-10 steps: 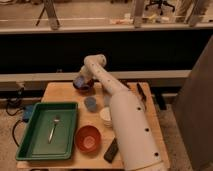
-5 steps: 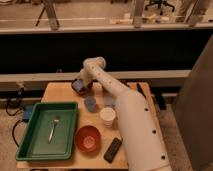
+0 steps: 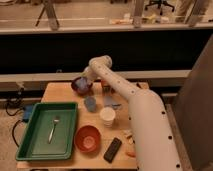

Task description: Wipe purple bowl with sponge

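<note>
Green tray (image 3: 37, 145) with fork (image 3: 53, 127), orange-red bowl (image 3: 87, 138), blue cup (image 3: 90, 104).

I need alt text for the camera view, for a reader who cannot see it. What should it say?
A white robot arm reaches across a wooden table, its gripper over the purple bowl at the far left. Nearer lie a green tray with a fork, a blue cup, a white cup, an orange-red bowl and a black object.

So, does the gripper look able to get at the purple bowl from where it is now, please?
Probably yes: the gripper already sits right over the purple bowl at the table's far left, with the blue cup nearer the camera and off its path.
</note>
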Available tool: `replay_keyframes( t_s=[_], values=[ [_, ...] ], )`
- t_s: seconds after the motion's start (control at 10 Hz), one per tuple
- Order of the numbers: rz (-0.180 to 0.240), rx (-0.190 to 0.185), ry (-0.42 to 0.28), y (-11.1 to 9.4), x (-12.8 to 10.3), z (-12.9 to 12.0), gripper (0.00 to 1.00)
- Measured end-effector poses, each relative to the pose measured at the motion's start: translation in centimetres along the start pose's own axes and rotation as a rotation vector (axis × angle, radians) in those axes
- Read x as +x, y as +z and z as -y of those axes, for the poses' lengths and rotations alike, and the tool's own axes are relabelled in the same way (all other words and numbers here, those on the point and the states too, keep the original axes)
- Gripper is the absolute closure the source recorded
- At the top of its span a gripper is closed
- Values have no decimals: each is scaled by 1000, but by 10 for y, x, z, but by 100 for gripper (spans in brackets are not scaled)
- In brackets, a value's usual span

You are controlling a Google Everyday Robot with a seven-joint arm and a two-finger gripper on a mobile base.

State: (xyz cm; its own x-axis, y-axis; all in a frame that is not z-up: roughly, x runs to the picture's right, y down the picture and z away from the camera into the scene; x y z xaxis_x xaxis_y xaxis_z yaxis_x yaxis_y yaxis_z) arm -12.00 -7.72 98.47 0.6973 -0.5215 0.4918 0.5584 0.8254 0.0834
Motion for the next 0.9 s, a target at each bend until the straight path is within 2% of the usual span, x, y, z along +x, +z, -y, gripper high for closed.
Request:
replay_keyframes(
  t_s=[0.2,0.4,0.6,0.9],
  values=[
    [-9,8,10,-4,2,2,100],
    [-24,13,27,-10,13,4,100],
    [-22,6,19,-3,15,14,100],
    [-18,-28,3,16,16,22,100]
  ],
)
